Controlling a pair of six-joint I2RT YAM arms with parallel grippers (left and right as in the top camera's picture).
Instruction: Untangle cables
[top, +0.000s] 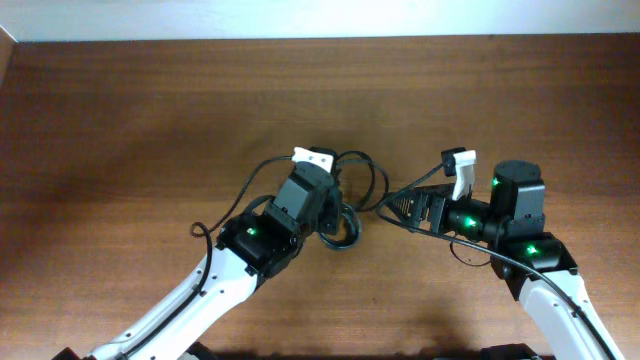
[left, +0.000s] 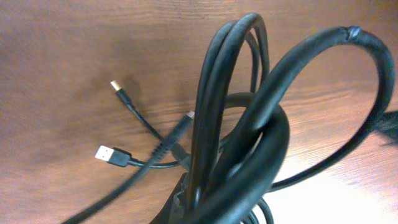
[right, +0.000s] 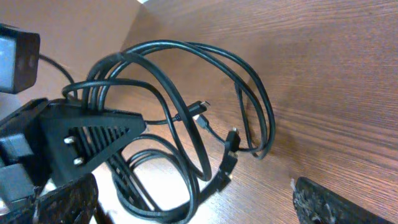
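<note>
The cables (top: 372, 172) are thin black cords bunched in loose loops at the table's middle. My left gripper (top: 335, 205) is shut on the bundle and holds several strands upright (left: 208, 124). Two metal-tipped plugs (left: 107, 154) hang in the air behind the bundle. My right gripper (top: 402, 205) is open just right of the bundle, its two fingers spread wide (right: 189, 202) with the lower loops (right: 186, 155) in front of them. The left gripper's finger (right: 93, 134) shows in the right wrist view, clamped on the strands. More small plug ends (right: 231, 138) hang among the loops.
The brown wooden table (top: 150, 120) runs to a far edge against a white wall (top: 320, 20). The arms' own thicker black wires (top: 470, 255) trail along the right arm.
</note>
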